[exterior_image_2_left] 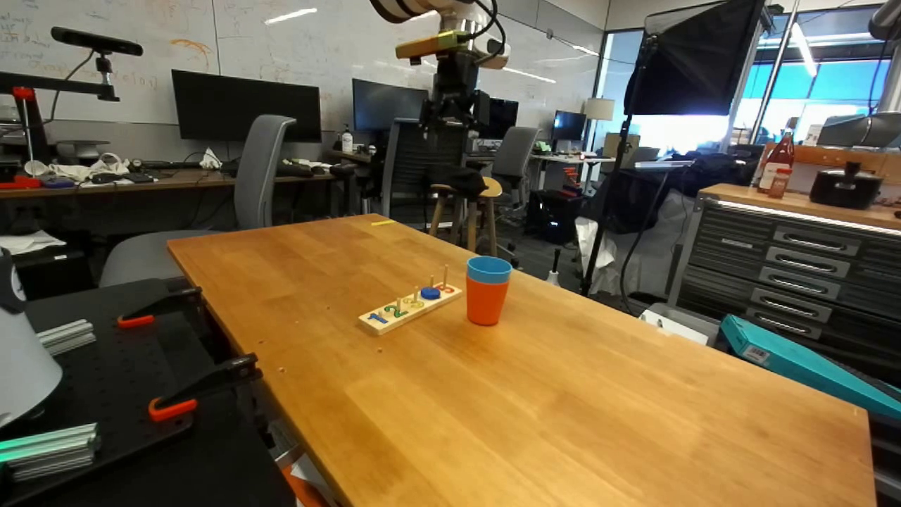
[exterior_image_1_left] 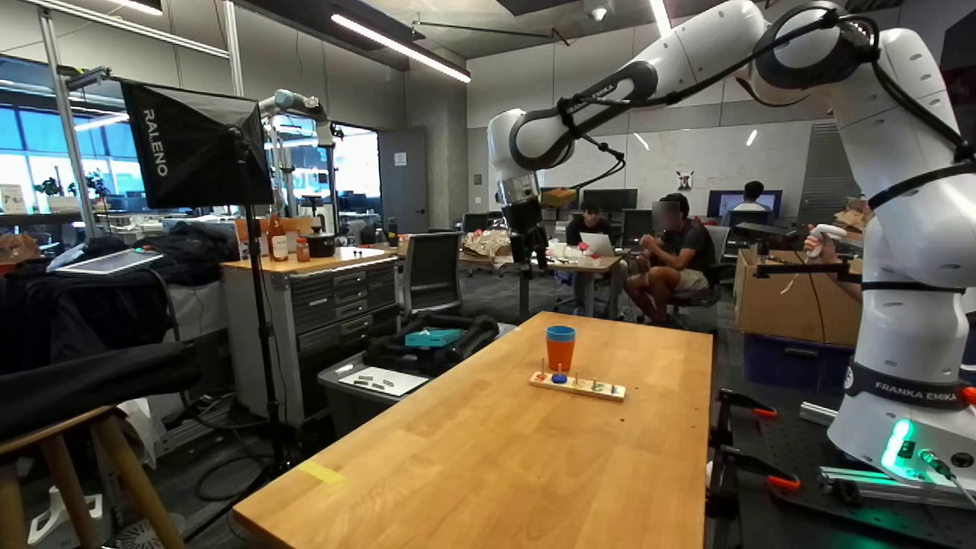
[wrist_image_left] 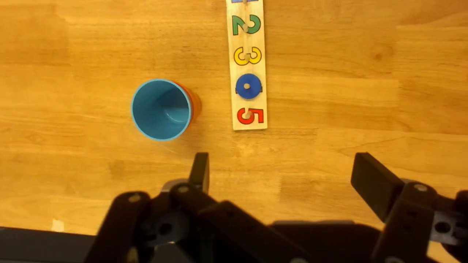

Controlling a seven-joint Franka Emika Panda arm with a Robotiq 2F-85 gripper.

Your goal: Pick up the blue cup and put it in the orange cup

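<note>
- White arm point(exterior_image_1_left: 717, 38), smooth and rounded, with joints point(exterior_image_1_left: 816, 57) capped in black and dark grey.
- "FRANKA EMIKA" stands in pale letters on a dark panel point(exterior_image_1_left: 610, 95) along the arm and on the dark collar point(exterior_image_1_left: 903, 387) of the white base point(exterior_image_1_left: 862, 427).
- A thick black cable point(exterior_image_1_left: 672, 97) follows the shell, circled by black straps point(exterior_image_1_left: 915, 287); thinner black wires point(exterior_image_1_left: 619, 160) loop at the wrist point(exterior_image_1_left: 509, 141).
- A silver section point(exterior_image_1_left: 518, 188) meets the black gripper point(wrist_image_left: 283, 164).
- A yellow-brown block point(exterior_image_2_left: 426, 47) sits by the wrist in an exterior view.
- Dark fingers point(wrist_image_left: 228, 219) in the wrist view show flat, blocky pads point(wrist_image_left: 376, 184), round tan screw heads point(wrist_image_left: 183, 189) and grey plates point(wrist_image_left: 443, 239) with round holes.
- A green light point(exterior_image_1_left: 896, 442) glows on the base.
</note>
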